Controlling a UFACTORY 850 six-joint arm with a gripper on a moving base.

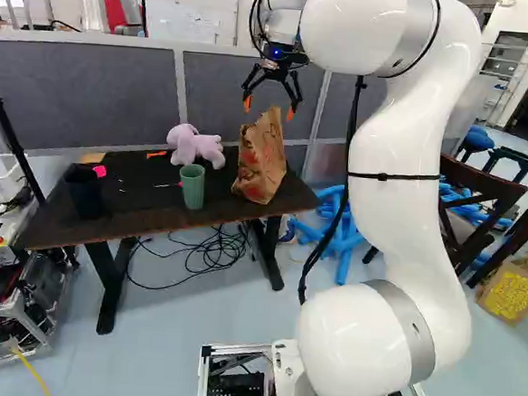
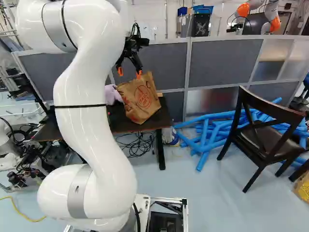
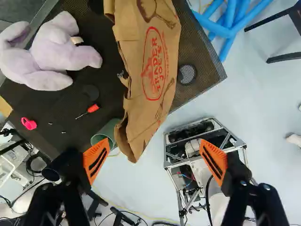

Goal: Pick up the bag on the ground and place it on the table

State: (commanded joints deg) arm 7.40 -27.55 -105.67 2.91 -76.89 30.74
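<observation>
The brown paper bag (image 1: 262,160) stands, leaning a little, near the end of the dark table (image 1: 54,220). Just above its top, my gripper (image 1: 268,108) hangs with fingers spread and not touching it, as far as the left base view shows. In the wrist view the bag (image 3: 153,70) lies ahead of the gripper (image 3: 154,159), whose orange-padded fingers stand wide open with nothing gripped between them. The right base view shows the printed side of the bag (image 2: 140,99) at the table's end.
On the table are a purple plush toy (image 1: 195,145), a green cup (image 1: 192,186), a black cup (image 1: 85,192) and a red-handled screwdriver (image 3: 89,110). Grey partitions (image 2: 215,63) stand behind. Blue tubes (image 2: 207,140) and a dark chair (image 2: 263,130) are to the right; another robot (image 2: 273,17) is beyond.
</observation>
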